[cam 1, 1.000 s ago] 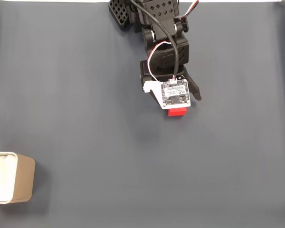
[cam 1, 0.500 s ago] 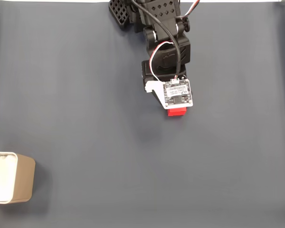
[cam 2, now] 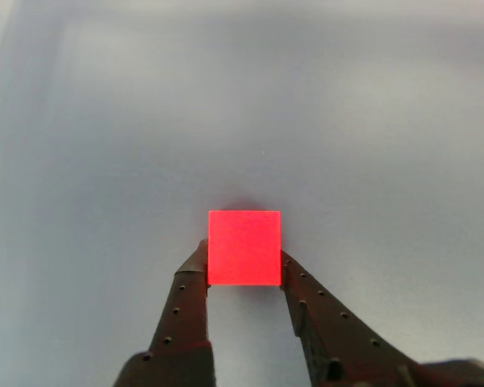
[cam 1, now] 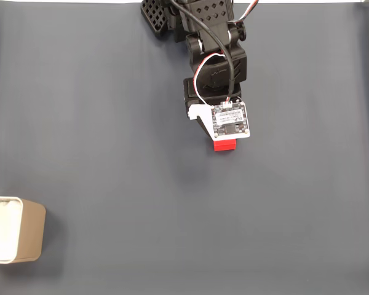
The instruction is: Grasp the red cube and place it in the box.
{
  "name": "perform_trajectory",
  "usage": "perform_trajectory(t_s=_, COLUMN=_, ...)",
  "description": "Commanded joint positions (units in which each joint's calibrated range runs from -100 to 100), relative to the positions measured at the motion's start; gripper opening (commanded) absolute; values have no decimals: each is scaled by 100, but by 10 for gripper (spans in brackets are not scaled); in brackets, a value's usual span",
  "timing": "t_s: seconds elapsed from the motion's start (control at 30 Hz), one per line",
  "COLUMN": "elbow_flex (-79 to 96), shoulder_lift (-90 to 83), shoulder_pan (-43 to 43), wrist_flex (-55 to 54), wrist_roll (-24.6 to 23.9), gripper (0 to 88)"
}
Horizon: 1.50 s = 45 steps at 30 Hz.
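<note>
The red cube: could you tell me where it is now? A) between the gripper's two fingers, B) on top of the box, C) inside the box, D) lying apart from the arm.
A: the red cube sits between the fingers of the gripper, both touching its sides.

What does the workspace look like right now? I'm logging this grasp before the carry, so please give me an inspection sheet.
Surface: dark grey mat, smooth, with a pale strip along its top edge.
Job's things: red cube sits between the fingertips near the middle of the mat; box stands at the fixed view's lower left edge, far from the cube, white inside, partly cut off.
Clutter: nothing seen.
Grippers: gripper has both fingertips against the cube's lower sides, shut on it; whether the cube is off the mat cannot be told.
Cables: red, white and black wires loop down the arm to a white circuit board.
Surroundings: nothing seen beyond the mat.
</note>
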Motion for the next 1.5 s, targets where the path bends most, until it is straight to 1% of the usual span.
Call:
perform_trajectory(t_s=0.0, elbow_flex=-238, shoulder_lift=-33, shoulder_pan=-49, wrist_flex=-32, wrist_roll=24, gripper=55)
perform_trajectory(t_s=0.13, elbow_flex=-284, shoulder_lift=-137, shoulder_pan=-13, wrist_flex=116, wrist_roll=63, gripper=52)
perform_trajectory(t_s=0.43, elbow_flex=-603, shoulder_lift=-856, shoulder_pan=264, wrist_flex=936, wrist_roll=234, gripper=45)
perform_trajectory(t_s=0.7, elbow_flex=-1169, shoulder_lift=-1168, shoulder_pan=718, wrist_flex=1477, wrist_roll=264, gripper=41)
perform_trajectory(t_s=0.87, elbow_flex=-1999, shoulder_lift=-969, shoulder_pan=1116, wrist_flex=1829, wrist_roll=269, gripper=41)
perform_trajectory(t_s=1.23, elbow_flex=-3523, shoulder_lift=-232, shoulder_pan=2032, wrist_flex=2050, wrist_roll=386, gripper=41)
perform_trajectory(t_s=1.47, elbow_flex=-4536, shoulder_lift=253, shoulder_pan=2465, wrist_flex=2264, wrist_roll=425, gripper=41)
